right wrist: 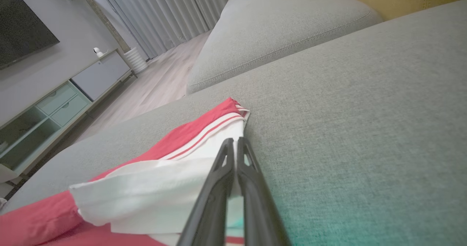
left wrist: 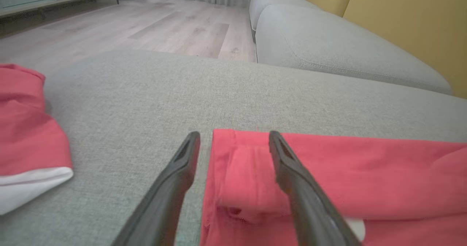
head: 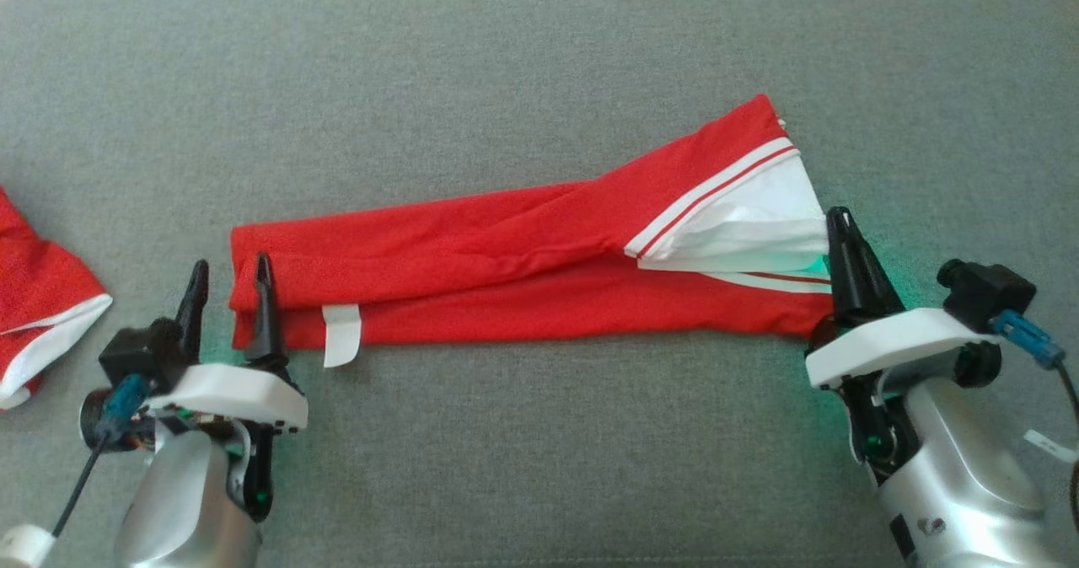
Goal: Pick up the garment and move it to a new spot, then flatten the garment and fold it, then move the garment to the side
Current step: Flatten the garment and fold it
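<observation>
Upholstery in grey weave covers the sofa cushion [head: 539,62] on which the red garment [head: 506,273] is laid. The garment is folded lengthwise into a long narrow band that runs from left to right across the middle of the head view. Its right end is angled away from the robot and finished with a white panel [head: 759,214] edged by a red stripe. A small white label [head: 341,334] is seen at the near edge, close to the left end.

The left gripper [head: 232,263] is held at the garment's left end with its fingers spread wide apart. In the left wrist view one finger [left wrist: 292,173] is seen over the red cloth and the other over bare cushion just beside the edge. Nothing is clasped between them.

The right gripper [head: 839,214] is placed at the garment's right end with its fingers pressed together. In the right wrist view the edge of the white panel appears pinched between them and drawn up slightly off the cushion.

A second red garment [head: 42,298] with a white hem is seen at the far left of the cushion, well apart from the first.
</observation>
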### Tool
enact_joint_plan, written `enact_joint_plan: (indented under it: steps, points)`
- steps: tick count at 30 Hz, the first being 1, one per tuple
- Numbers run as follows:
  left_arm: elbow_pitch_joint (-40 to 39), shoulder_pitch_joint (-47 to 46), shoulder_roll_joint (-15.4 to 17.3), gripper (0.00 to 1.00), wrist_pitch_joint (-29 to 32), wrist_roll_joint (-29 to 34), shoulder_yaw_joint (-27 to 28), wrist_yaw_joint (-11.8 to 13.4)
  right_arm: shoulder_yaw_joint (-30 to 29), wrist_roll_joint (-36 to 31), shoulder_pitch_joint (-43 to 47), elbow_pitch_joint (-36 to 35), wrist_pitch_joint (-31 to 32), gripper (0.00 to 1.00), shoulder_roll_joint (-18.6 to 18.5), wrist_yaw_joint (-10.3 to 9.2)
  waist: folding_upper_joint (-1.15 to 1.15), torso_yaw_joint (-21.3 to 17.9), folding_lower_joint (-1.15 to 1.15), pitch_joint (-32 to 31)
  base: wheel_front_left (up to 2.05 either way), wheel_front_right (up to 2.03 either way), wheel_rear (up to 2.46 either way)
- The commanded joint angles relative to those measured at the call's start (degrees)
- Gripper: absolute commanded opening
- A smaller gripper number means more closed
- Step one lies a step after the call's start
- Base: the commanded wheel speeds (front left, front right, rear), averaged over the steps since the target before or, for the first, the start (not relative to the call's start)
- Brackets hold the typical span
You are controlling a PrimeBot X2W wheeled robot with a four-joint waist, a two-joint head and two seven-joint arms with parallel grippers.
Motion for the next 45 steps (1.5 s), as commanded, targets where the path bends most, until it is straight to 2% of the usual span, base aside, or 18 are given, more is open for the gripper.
enact_joint_plan:
  steps: [1,4,11,15,18,21,27,33,39,45]
  points:
    - [-2.48,0.07,0.8,1.0,-0.54,1.25,3.16,0.19,0.78,0.4,-0.21,-2.08,-0.38,1.0,0.51,0.19,0.0,-0.03,0.0,-0.59,0.0,0.0,0.0]
    - [-4.76,1.78,-0.42,1.0,-0.54,3.41,5.83,0.72,-1.14,-2.17,0.53,-4.28,-0.38,1.0,0.72,0.19,0.0,-0.06,0.0,-1.79,0.0,0.0,0.0]
    - [-10.48,8.93,-3.27,1.0,-0.54,8.29,10.17,2.24,-8.35,-13.15,6.28,-7.54,-0.38,1.0,4.76,0.19,0.0,0.22,0.0,-6.25,0.0,0.0,0.0]
    - [-12.73,14.57,-4.55,1.0,-0.54,9.29,11.87,2.13,-10.66,-17.88,10.65,-8.4,-0.38,1.0,6.03,0.19,0.0,0.48,0.0,-9.83,0.0,0.0,0.0]
    - [-13.68,18.15,-5.03,1.0,-0.54,9.66,12.3,2.05,-10.95,-19.24,13.58,-7.97,-0.38,1.0,6.32,0.19,0.0,0.79,0.0,-12.22,0.0,0.0,0.0]
    - [-14.99,21.11,-5.22,1.0,-0.54,9.8,11.94,1.93,-10.62,-17.89,15.47,-7.52,-0.38,1.0,6.37,0.19,0.0,1.03,0.0,-13.63,0.0,0.0,0.0]
    - [-16.69,24.5,-5.27,1.0,-0.54,6.1,9.06,3.25,-9.97,-16.44,17.03,-6.67,-0.38,1.0,6.39,0.19,0.0,1.33,0.0,-14.58,0.0,0.0,0.0]
    - [-16.96,24.29,-5.28,1.0,-0.54,5.2,6.6,3.34,-10.1,-16.55,15.97,-4.98,-0.38,1.0,6.39,0.19,0.0,2.08,0.0,-13.36,0.0,0.0,0.0]
    - [-16.6,23.24,-5.28,1.0,-0.54,4.35,5.26,3.09,-10.75,-17.78,11.22,-2.17,-0.38,1.0,6.39,0.19,0.0,3.4,0.0,-10.99,0.0,0.0,0.0]
    - [-16.08,20.66,-5.29,1.0,-0.55,2.54,2.5,3.35,-12.12,-20.05,1.05,7.63,-0.38,1.0,6.4,0.19,0.0,5.91,0.0,-6.62,0.0,0.0,0.0]
